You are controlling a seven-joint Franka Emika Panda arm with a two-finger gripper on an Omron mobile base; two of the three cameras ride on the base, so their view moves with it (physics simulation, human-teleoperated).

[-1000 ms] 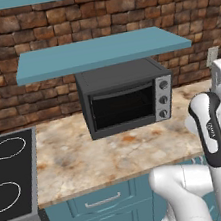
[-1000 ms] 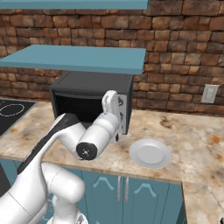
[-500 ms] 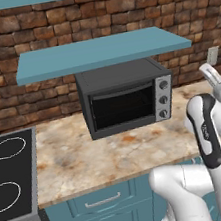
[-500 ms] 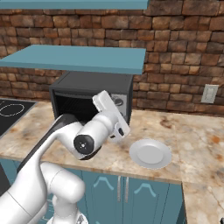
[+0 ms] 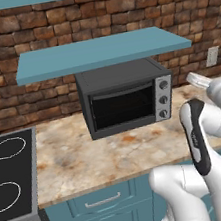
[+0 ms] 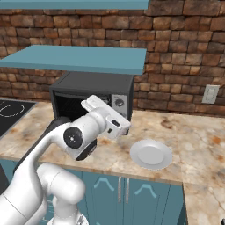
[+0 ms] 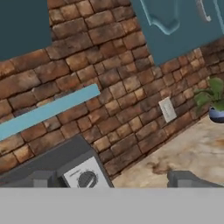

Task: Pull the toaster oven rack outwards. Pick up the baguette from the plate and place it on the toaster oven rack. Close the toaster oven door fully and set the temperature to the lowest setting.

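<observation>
At the bottom of the hand view the gripper (image 7: 111,179) has its two dark fingertips spread wide apart with nothing between them. The door looks closed, so the step in hand is probably setting the temperature; done well, the hand should go to the temperature knob on the panel and approach squarely. Beyond the fingertips, at lower left, sits the toaster oven (image 7: 52,168), its silver knob panel just above the left tip. In the right base view the plate (image 6: 151,154) lies right of centre, with no baguette visible on it.
</observation>
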